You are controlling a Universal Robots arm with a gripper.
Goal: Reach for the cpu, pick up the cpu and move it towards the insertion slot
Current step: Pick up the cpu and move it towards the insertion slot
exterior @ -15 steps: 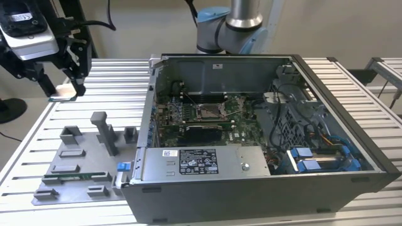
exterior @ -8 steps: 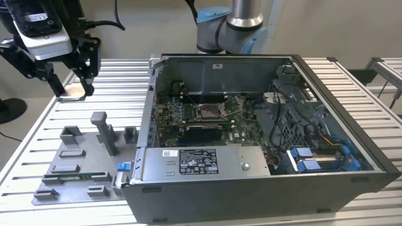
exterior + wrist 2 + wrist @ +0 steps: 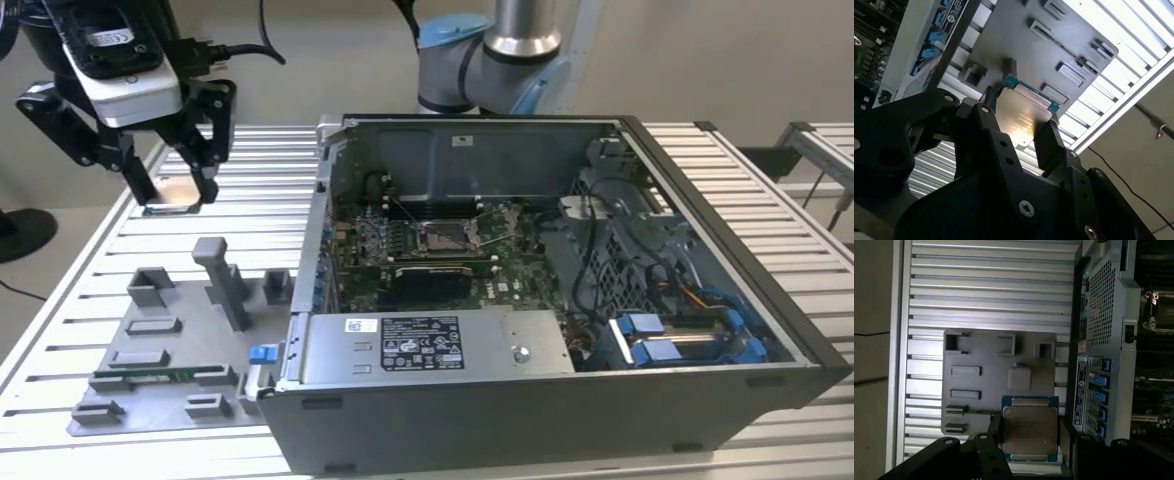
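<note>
1. In the exterior view, my end effector (image 3: 171,196) hangs outside the open computer case (image 3: 534,425), off to the case's side on the exterior view's left, and well apart from it. My two black fingers are clamped on the cpu (image 3: 174,190), one on each opposite edge. The chip hangs between them over the slatted counter (image 3: 267,170). The insertion slot (image 3: 447,235) sits inside the case on the green motherboard (image 3: 514,265), its silver frame around a brownish centre. So the cpu is outside the case wall and well apart from the slot. A grey fixture plate (image 3: 167,345) lies on the counter just beside the case, on the exterior view's left, with a green memory stick (image 3: 154,377) on it.

2. In the second wrist view, the cpu (image 3: 1023,111) shows its silvery metal top and a thin green rim. My end effector (image 3: 1016,122) grips it at two opposite edges, with the fingers (image 3: 1048,142) pressed against it. The fixture plate (image 3: 1019,40) lies beyond the chip, beside the case.

3. In the first wrist view, the cpu (image 3: 1029,427) is pinched in my end effector (image 3: 1029,437), clear of the fixture plate (image 3: 984,347). The case (image 3: 1104,300) stands just beside that plate.
</note>
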